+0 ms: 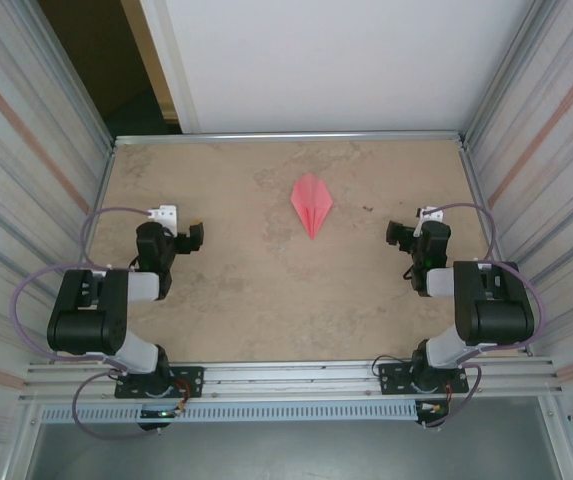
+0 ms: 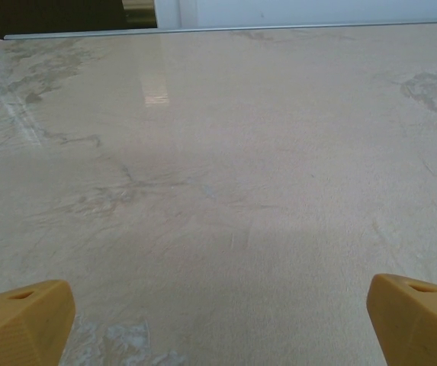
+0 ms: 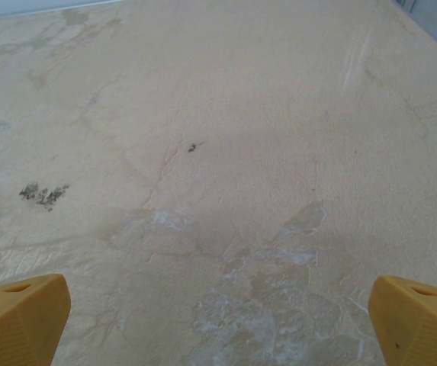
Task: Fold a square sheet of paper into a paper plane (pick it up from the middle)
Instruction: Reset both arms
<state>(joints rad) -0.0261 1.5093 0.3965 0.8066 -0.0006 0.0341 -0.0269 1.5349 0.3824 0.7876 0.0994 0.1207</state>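
While the left gripper (image 1: 188, 238) hangs low over the table (image 1: 246, 310) on its folded arm, fingers wide and empty, the plane (image 1: 312, 205) lies well apart mid-table, nose toward the bases. The right gripper (image 1: 400, 234) mirrors the left, fingers wide, holding nothing.

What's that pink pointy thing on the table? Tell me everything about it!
It is the paper plane, thin pink-red paper folded into a pointed dart with a centre crease. It lies on the tan table, toward the far side, about centred side to side, with its sharp tip pointing at the near edge. Only the table touches it.
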